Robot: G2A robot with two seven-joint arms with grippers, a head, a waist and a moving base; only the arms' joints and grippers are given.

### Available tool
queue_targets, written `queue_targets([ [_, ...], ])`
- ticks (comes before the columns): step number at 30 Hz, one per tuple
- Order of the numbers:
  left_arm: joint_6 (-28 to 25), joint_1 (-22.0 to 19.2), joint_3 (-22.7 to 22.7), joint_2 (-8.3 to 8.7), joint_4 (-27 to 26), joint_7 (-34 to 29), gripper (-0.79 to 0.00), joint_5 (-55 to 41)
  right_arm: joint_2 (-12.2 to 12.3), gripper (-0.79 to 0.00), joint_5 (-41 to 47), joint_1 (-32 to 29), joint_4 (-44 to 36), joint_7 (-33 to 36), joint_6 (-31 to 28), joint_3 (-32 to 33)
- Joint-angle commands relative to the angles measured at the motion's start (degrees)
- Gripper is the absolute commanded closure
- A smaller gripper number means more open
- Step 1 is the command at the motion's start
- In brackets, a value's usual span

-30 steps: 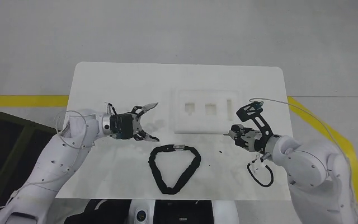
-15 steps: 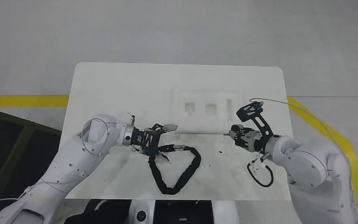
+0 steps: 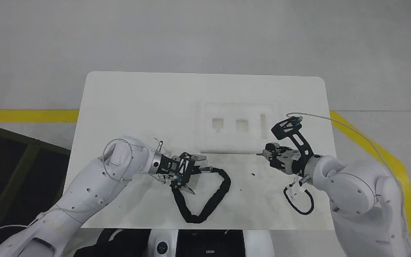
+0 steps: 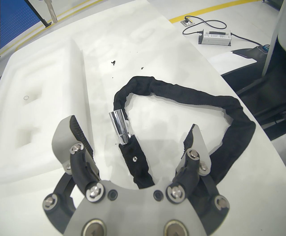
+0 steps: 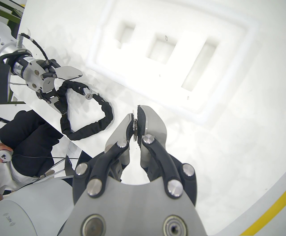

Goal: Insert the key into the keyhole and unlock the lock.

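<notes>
Left wrist view is showing the left pincer (image 4: 133, 127) standing released, its fingers (image 4: 64, 129) spread to either side of the black-sleeved chain (image 4: 138, 161) and gripping nothing, with one finger just beside the wall of the foam tray (image 4: 44, 73). Directly ahead of the palm, between the fingertips, the lock cylinder (image 4: 119, 127) is lying flat on the desk (image 4: 169, 67). Its long axis is running away from the pincer, roughly in line with the reach. Beyond it the chain is looping round on the desk, and farthest off, past the tray, the blade of the key (image 4: 51, 12) is showing. This arm is standing the nearer of the two to the lock. Right wrist view is showing the right pincer (image 5: 134, 116) clenched on the key, hovering over the desk near the tray's edge and well apart from the lock. That view is supplying what the left one is withholding: the keyhole (image 5: 88, 96), set in the cylinder's far end face, is facing toward the right arm. Judgement: the coming move is calling for the left pincer to clamp and steady the cylinder, so that the key can be travelling along the cylinder's axis into the keyhole.
</notes>
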Motion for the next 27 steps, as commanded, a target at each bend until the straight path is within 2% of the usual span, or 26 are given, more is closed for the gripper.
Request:
queue_targets([
  [1,0.00,0.02,-0.04,0.01,-0.03,0.03,-0.785,0.11,0.00,0.000,0.00,0.00,0.00,0.00,0.00,0.00],
  [18,0.00,0.02,-0.04,0.01,-0.03,0.03,-0.785,0.11,0.00,0.000,0.00,0.00,0.00,0.00,0.00,0.00],
  [27,0.00,1.26,0.34,0.17,-3.50,-9.11,-0.785,-4.67,0.00,0.000,0.00,0.00,0.00,0.00,0.00,0.00],
])
